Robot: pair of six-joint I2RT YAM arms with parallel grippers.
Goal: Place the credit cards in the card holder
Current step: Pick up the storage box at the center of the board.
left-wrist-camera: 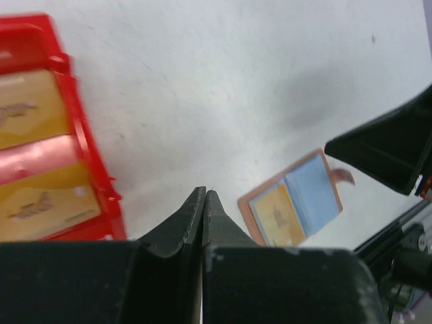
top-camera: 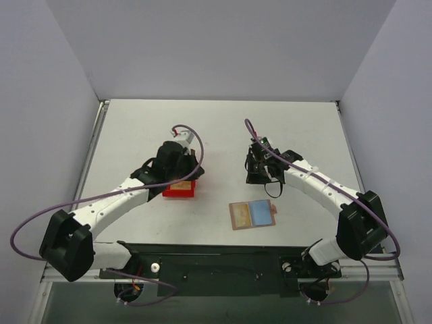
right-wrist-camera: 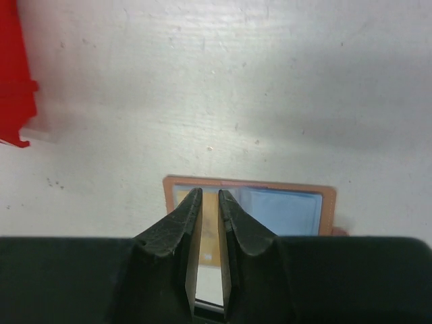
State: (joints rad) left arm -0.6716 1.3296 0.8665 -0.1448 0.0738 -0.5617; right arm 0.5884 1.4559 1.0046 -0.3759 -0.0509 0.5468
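Note:
The card holder (top-camera: pixel 252 214) lies open on the table, tan-rimmed, with a light blue pocket on its right half. A gold credit card (left-wrist-camera: pixel 278 217) sits in its left pocket. More gold credit cards (left-wrist-camera: pixel 30 108) lie in the red bin (top-camera: pixel 179 190). My left gripper (left-wrist-camera: pixel 204 192) is shut and empty, hovering over the table between the bin and the card holder (left-wrist-camera: pixel 293 209). My right gripper (right-wrist-camera: pixel 210 194) hangs above the card holder (right-wrist-camera: pixel 283 209), its jaws a narrow gap apart with nothing between them. In the top view the right gripper (top-camera: pixel 262 173) is just beyond the holder.
The red bin (left-wrist-camera: pixel 81 135) stands left of the left gripper, under the left wrist (top-camera: pixel 177 158) in the top view. Its corner (right-wrist-camera: pixel 13 81) shows at the left edge of the right wrist view. White walls close the table at the back and sides.

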